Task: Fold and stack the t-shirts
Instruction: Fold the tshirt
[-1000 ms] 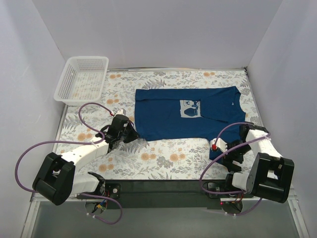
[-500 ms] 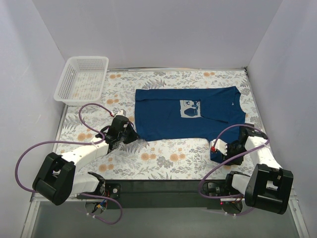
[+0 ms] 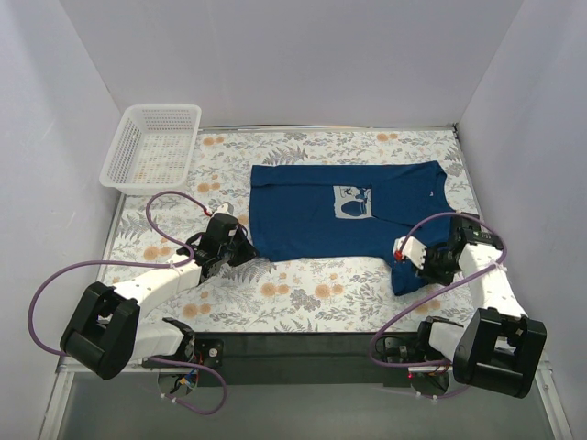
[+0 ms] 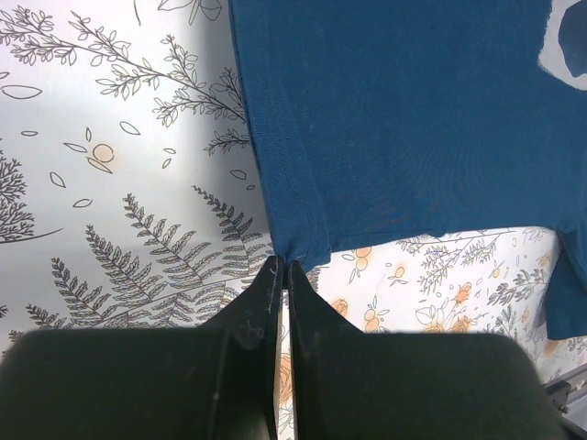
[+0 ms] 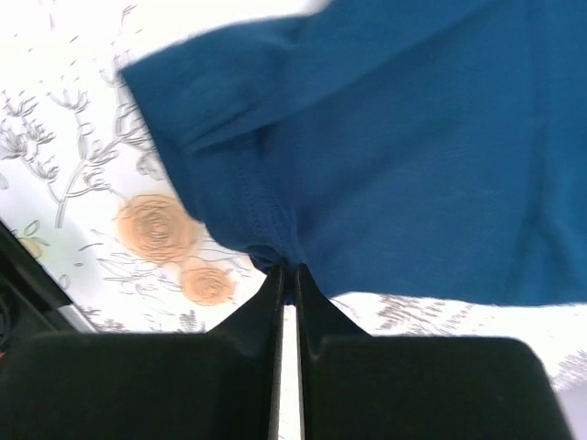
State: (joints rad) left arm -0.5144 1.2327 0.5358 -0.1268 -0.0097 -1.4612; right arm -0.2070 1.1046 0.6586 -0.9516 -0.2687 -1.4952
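Observation:
A navy t-shirt [image 3: 312,206] with a pale square print [image 3: 351,200] lies on the floral tablecloth with its far side folded in, collar end to the right. My left gripper [image 3: 242,246] is at the shirt's near left hem corner. In the left wrist view it [image 4: 282,266] is shut on that corner of the blue cloth [image 4: 413,110]. My right gripper [image 3: 429,262] is at the near right sleeve. The right wrist view shows it [image 5: 289,270] shut on a bunched fold of the sleeve [image 5: 413,137], lifted a little off the table.
A white mesh basket [image 3: 151,147] stands at the back left corner. White walls close in the table on three sides. The floral tablecloth [image 3: 303,293] shows between the shirt and the arm bases. Purple cables loop beside both arms.
My right gripper has shut on the near sleeve and drawn up and back with it. The left gripper has stayed shut on the hem corner.

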